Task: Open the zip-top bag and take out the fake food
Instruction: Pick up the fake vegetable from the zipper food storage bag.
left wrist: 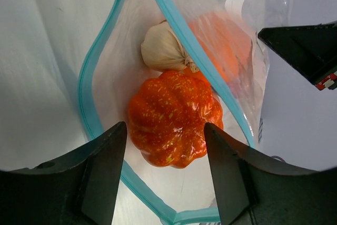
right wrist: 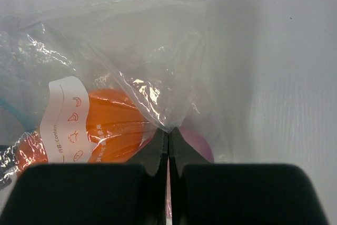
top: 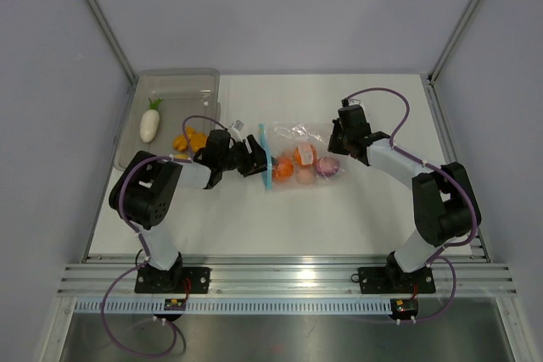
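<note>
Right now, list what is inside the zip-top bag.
Visible inside the zip-top bag: an orange pumpkin, a whitish garlic-like bulb, another orange piece and a purple piece. Anything beneath them is covered.

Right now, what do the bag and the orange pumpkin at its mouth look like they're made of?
The zip-top bag looks like thin clear plastic film: it crinkles, glints and is see-through. The orange pumpkin seems glossy plastic, probably hard, given sharp highlights and moulded ribs.

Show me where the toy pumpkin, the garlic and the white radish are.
toy pumpkin (left wrist: 174, 117): left wrist view, middle of its ribbed side.
garlic (left wrist: 162, 51): left wrist view, middle of its pale bulb.
white radish (top: 150, 127): top external view, its white body.
</note>
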